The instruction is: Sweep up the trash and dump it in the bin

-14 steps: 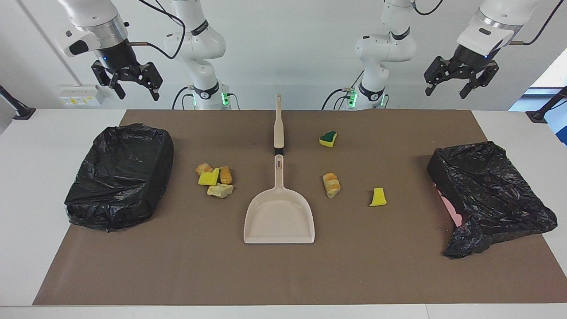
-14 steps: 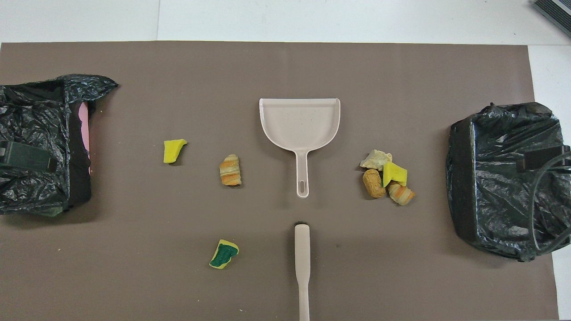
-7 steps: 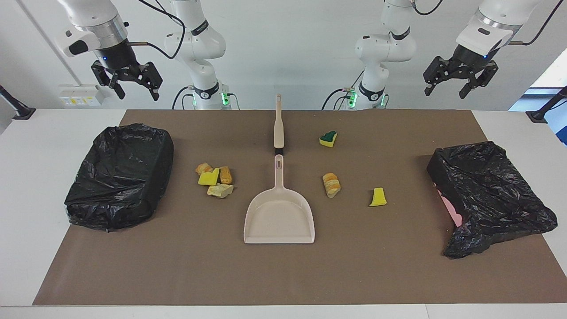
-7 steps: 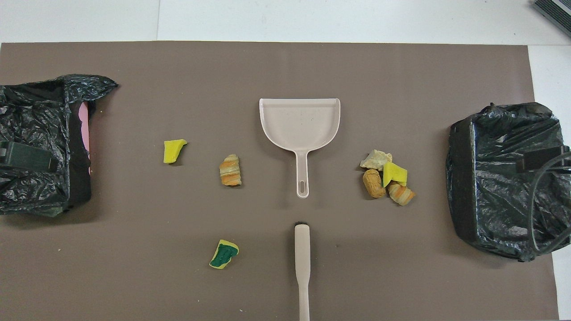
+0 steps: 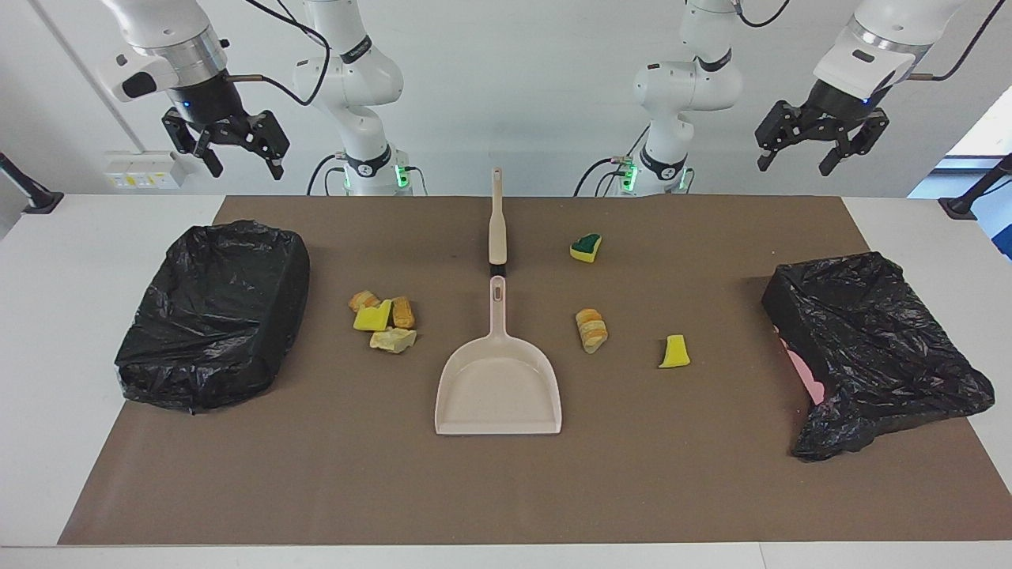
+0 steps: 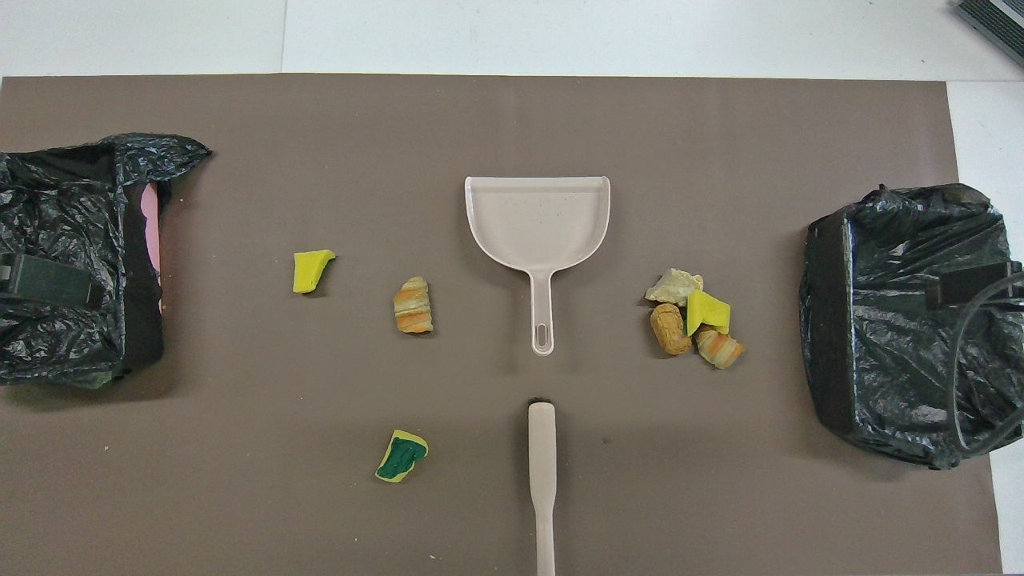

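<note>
Desk (image 5: 47, 332) with brown mat (image 5: 490, 490). Dustpan (image 5: 498, 387) at mat centre, handle toward the robots; brush (image 5: 496, 225) in line with it, nearer the robots, a small gap between them

Trash, seven chunks, all on the mat: a cluster of four (image 5: 383, 320) beside the dustpan toward the right arm's end; a striped orange chunk (image 5: 591, 329) beside the dustpan toward the left arm's end; a yellow chunk (image 5: 674, 352) further toward that end; a yellow chunk with green face (image 5: 586, 247) nearer the robots, beside the brush

Two bins lined with black bags: one (image 5: 213, 312) at the right arm's end, one (image 5: 874, 348) at the left arm's end, pink showing at its edge

Right gripper (image 5: 241, 154) raised above the desk's edge, near its bin, fingers spread wide, holding nothing. Left gripper (image 5: 794, 158) likewise at its own end, fingers wide apart, nothing held
</note>
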{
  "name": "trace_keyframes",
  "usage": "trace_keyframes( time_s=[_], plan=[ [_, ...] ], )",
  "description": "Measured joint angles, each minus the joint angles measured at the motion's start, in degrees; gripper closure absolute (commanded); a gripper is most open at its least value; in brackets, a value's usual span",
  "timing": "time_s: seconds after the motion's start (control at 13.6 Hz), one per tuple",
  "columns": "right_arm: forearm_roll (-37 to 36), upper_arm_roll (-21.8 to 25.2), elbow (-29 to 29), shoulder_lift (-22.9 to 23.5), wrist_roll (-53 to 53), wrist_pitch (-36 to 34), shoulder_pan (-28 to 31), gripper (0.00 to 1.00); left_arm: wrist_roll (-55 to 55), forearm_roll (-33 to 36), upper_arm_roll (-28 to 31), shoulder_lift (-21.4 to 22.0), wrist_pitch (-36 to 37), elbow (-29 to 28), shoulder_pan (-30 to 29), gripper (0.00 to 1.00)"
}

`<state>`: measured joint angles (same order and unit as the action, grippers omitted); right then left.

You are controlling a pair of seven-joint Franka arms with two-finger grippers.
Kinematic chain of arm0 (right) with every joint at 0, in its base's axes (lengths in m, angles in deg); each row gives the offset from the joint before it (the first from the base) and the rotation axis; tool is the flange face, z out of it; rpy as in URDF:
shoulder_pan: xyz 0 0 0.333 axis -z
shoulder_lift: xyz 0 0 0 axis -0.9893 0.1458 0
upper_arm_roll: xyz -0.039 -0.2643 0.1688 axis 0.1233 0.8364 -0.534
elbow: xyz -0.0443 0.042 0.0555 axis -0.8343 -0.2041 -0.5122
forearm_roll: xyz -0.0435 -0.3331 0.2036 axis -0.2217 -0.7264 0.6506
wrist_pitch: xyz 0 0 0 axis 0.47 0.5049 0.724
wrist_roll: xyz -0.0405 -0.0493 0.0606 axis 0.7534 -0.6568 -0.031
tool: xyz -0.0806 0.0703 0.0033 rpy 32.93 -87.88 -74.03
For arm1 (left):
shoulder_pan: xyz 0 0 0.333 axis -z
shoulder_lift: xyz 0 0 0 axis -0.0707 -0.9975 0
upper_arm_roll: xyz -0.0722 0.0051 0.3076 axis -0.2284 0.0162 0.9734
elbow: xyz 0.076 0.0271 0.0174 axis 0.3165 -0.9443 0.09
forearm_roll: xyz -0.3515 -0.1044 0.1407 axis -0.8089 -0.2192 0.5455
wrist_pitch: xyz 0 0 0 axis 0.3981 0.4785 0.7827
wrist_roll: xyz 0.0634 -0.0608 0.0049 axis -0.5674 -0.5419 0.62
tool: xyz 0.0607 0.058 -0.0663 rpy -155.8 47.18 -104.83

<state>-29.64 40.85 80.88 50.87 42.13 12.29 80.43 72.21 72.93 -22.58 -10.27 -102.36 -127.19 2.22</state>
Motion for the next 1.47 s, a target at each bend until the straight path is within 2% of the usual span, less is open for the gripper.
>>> trace_keyframes(
  time_s=[1.47],
  plan=[
    [0.0, 0.2, 0.6, 0.0, 0.0, 0.0, 0.5, 0.00, 0.0, -0.2, -1.5, 0.0, 0.0, 0.0, 0.2, 0.00]
  ],
)
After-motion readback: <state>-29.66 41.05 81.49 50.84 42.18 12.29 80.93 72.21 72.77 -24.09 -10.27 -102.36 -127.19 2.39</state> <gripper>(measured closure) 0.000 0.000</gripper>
